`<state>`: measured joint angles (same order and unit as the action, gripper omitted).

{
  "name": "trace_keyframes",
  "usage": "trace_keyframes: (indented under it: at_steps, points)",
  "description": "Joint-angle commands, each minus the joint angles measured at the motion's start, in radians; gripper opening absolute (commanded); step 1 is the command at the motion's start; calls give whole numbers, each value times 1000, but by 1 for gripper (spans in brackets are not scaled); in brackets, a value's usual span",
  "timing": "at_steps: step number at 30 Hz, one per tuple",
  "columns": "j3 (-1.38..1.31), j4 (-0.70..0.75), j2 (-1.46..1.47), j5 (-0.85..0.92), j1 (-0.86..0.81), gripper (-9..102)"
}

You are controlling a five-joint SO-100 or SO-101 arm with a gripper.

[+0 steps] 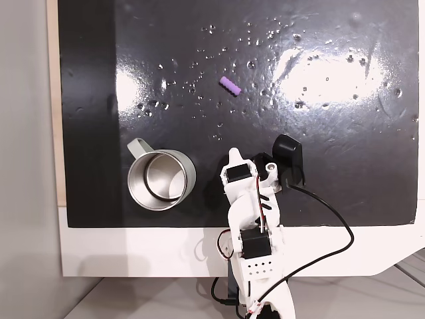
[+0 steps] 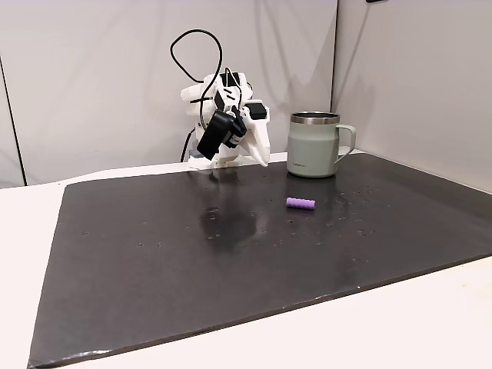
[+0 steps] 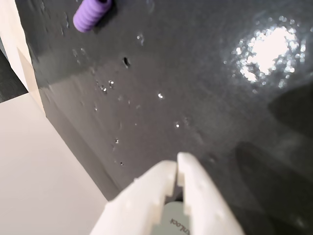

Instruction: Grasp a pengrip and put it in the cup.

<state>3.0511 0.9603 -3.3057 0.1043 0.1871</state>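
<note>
1. While the pengrip [image 1: 230, 85] lay untouched on the dark mat [image 1: 345, 166], a fixed view from above showed the white arm [image 1: 251, 219] folded near the mat's lower edge, well apart from it. The cup [image 1: 161, 179] stood upright just left of the arm in that view, steel inside showing and nothing visible in it. Shiny specks [image 1: 249, 41] dotted the mat around the pengrip.

2. Seen from a fixed view at table level, the arm [image 2: 231, 123] sat tucked at the far edge of the mat [image 2: 154, 261], with the cup [image 2: 314, 146] to its right. The pengrip [image 2: 300, 203] rested on its side in front of the cup, nearer the camera. The gripper [image 2: 262, 157] pointed down; its opening was hard to read from there.

3. Through the wrist view, the gripper [image 3: 176, 167] showed two white fingertips pressed together with nothing between them, so the claw looked clenched and empty. The pengrip [image 3: 92, 13] sat at the top left edge, far ahead of the tips.

4. Judging from these, the task stood at its very start: the reach had not begun. The next move would call for spreading the fingers, extending toward the pengrip and lining up across its short width.
</note>
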Motion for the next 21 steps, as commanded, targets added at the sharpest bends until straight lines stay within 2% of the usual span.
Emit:
trace_keyframes:
  at_steps: [1, 13, 21]
  points:
    - [-6, -37, -9, 8, 12, 0]
    - [-6, -37, -9, 21, 21, 0]
    - [-104, 40, -6, 242, 18, 0]
